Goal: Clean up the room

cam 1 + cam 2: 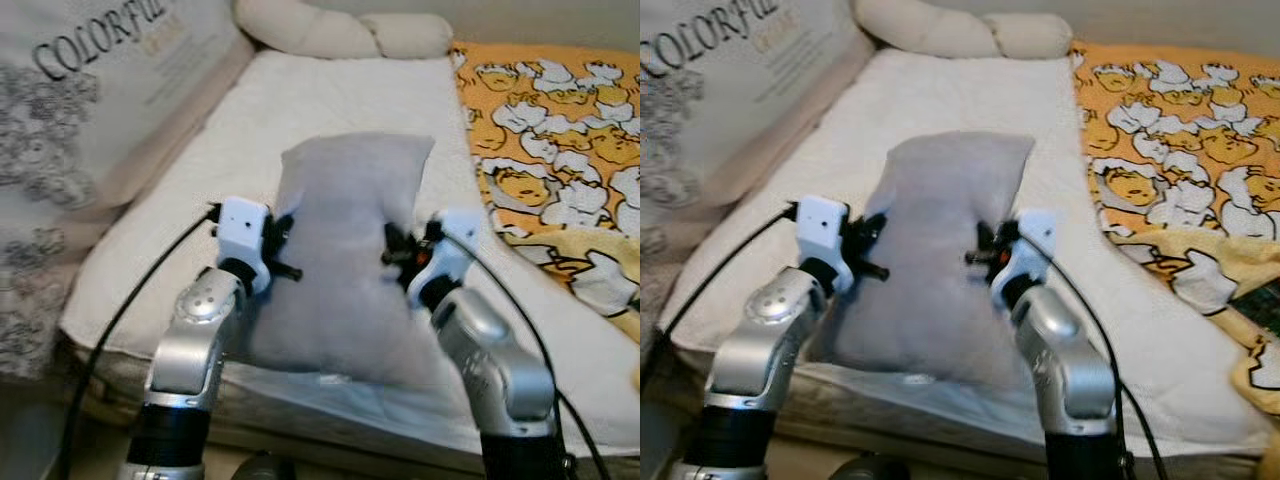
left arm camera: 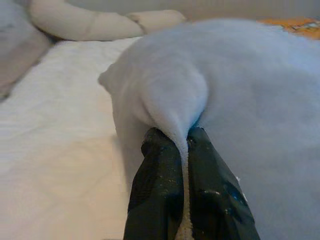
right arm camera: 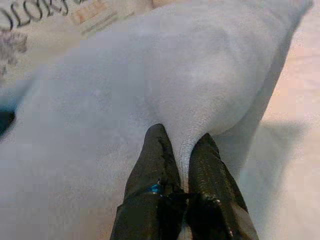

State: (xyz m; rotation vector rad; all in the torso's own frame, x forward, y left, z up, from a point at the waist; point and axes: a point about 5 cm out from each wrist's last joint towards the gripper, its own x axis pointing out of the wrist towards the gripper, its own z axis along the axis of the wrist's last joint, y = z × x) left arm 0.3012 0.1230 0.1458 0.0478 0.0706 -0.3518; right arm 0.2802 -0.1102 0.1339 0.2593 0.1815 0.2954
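Left eye view: left gripper [image 1: 290, 250] and right gripper [image 1: 392, 250] each pinch the grey pillow [image 1: 345, 260] over the bed [image 1: 170, 230], so it's mid-carry and I'd guess next comes setting it by the headboard.

Your two head eyes look forward and down over the bed [image 1: 400, 110]; each wrist camera sits close along its fingers, and all four views share the grey pillow [image 1: 345, 260].

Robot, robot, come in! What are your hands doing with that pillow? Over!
Left hand pinching grey pillow on its left side. Right hand pinching its right side. Pillow over white mattress. Nothing in the way.
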